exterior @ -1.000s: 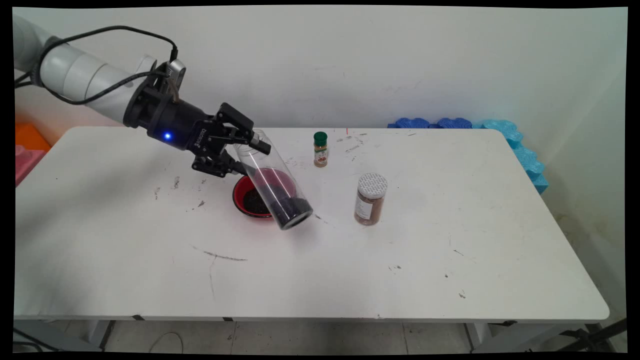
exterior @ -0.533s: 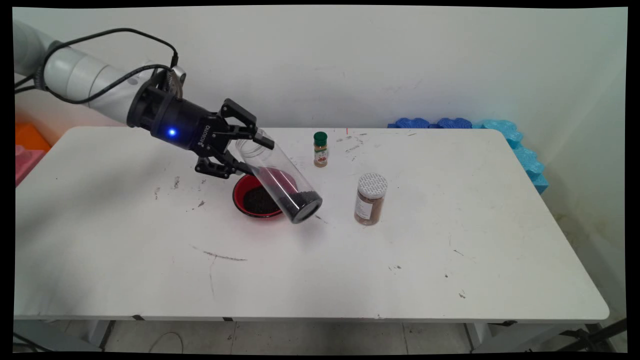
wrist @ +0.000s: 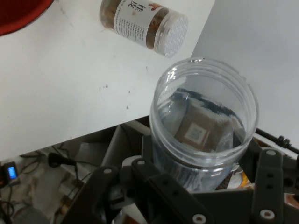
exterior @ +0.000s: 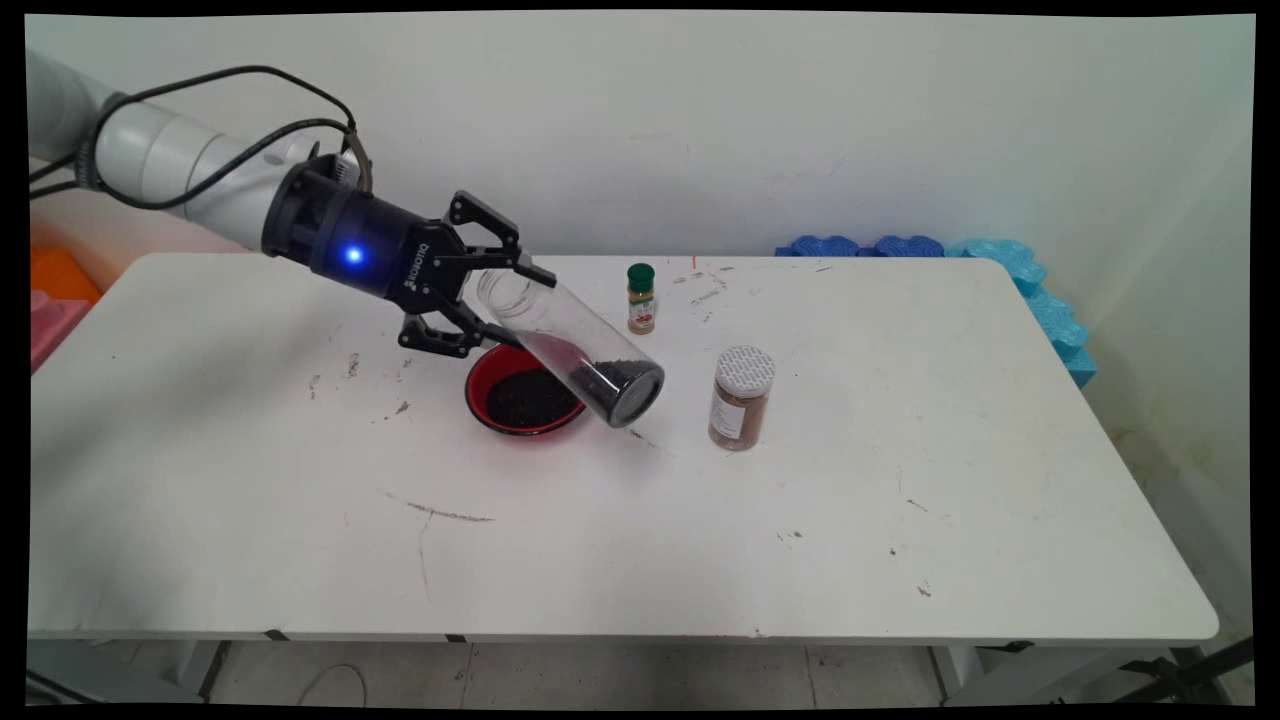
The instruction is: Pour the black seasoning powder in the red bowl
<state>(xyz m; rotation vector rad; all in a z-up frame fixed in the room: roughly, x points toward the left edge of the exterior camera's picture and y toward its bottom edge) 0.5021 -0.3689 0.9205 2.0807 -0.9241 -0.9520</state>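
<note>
— Jar [exterior: 570,337] sits where? And what differs between views?
— In the hand [exterior: 497,300], tilted, open mouth near the fingers, dark grains at its far lower end above the red bowl's [exterior: 523,402] rim. Only the main view shows those grains; the hand view looks into the jar's open mouth [wrist: 204,123].
— Grip?
— Fingers pinch the jar near its mouth. Beyond its far end a brown spice jar [exterior: 741,397] stands on the tabletop [exterior: 700,540].

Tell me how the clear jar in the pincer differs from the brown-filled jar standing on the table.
The clear jar is tilted and held off the table by the pincer; the brown-filled jar stands upright on the table. The clear jar is open-mouthed and longer, with a little dark material at its lower end; the brown-filled jar wears a white lid and a label. Both are see-through cylinders.
</note>
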